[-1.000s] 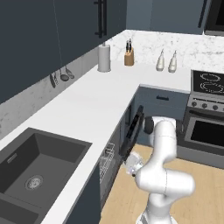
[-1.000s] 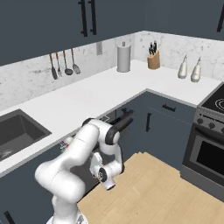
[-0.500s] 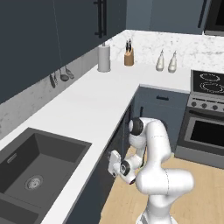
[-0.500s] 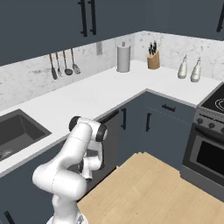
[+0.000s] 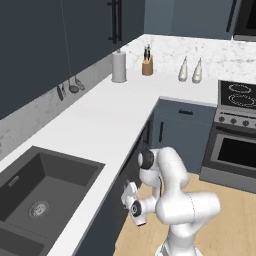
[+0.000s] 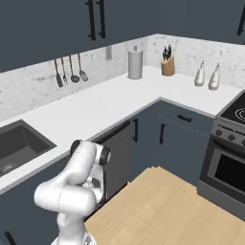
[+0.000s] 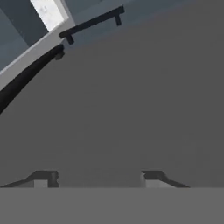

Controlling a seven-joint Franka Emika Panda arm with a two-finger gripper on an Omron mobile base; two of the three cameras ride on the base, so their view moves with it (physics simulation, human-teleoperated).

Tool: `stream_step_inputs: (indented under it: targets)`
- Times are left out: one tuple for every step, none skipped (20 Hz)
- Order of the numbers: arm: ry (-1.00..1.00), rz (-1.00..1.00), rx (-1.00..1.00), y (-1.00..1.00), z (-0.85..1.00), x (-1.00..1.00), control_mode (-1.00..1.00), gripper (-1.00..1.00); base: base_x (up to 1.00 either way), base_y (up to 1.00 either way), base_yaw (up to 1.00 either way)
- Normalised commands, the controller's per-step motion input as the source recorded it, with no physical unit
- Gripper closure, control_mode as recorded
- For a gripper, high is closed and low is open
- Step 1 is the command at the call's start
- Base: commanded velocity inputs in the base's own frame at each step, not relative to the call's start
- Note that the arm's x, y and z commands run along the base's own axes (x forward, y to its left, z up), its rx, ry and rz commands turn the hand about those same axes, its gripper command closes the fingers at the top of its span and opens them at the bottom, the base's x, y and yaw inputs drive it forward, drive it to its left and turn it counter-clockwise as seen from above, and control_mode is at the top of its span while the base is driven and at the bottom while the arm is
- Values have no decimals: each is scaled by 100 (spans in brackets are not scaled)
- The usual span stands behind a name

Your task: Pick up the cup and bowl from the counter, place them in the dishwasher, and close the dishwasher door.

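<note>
The dishwasher door (image 6: 117,158), a flat dark panel under the white counter (image 6: 91,110), stands almost upright. In the hand view a black bar handle shows along the top of the dishwasher door (image 7: 131,109). My gripper (image 5: 126,193) is low beside the cabinet front, pressed up to the panel. My gripper (image 7: 97,178) is open, its tips wide apart with nothing between them. The cup, the bowl and the wire rack are hidden.
A dark sink (image 5: 40,195) is set into the counter (image 5: 100,120) at the left. The oven (image 5: 235,150) stands at the right, across a wooden floor (image 6: 158,206). A paper towel roll (image 5: 119,66), a knife block (image 5: 147,66) and two bottles (image 5: 191,71) line the back wall.
The dishwasher door has swung up from half open to nearly shut, and the rack has gone out of sight. My arm has followed it in toward the cabinet front.
</note>
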Motion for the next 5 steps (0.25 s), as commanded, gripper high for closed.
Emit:
stream_step_inputs:
  targets:
    - [9,-13,0,46,6,41,-100,-100,0,0,0]
    - [7,-7,2,19,20,11,-100,-100,0,0,0]
    - [7,-6,5,7,31,16,-100,-100,0,0,0]
    - [4,-3,6,0,39,0,-100,-100,0,0,0]
    - [6,-3,8,0,34,0,-100,-100,0,0,0]
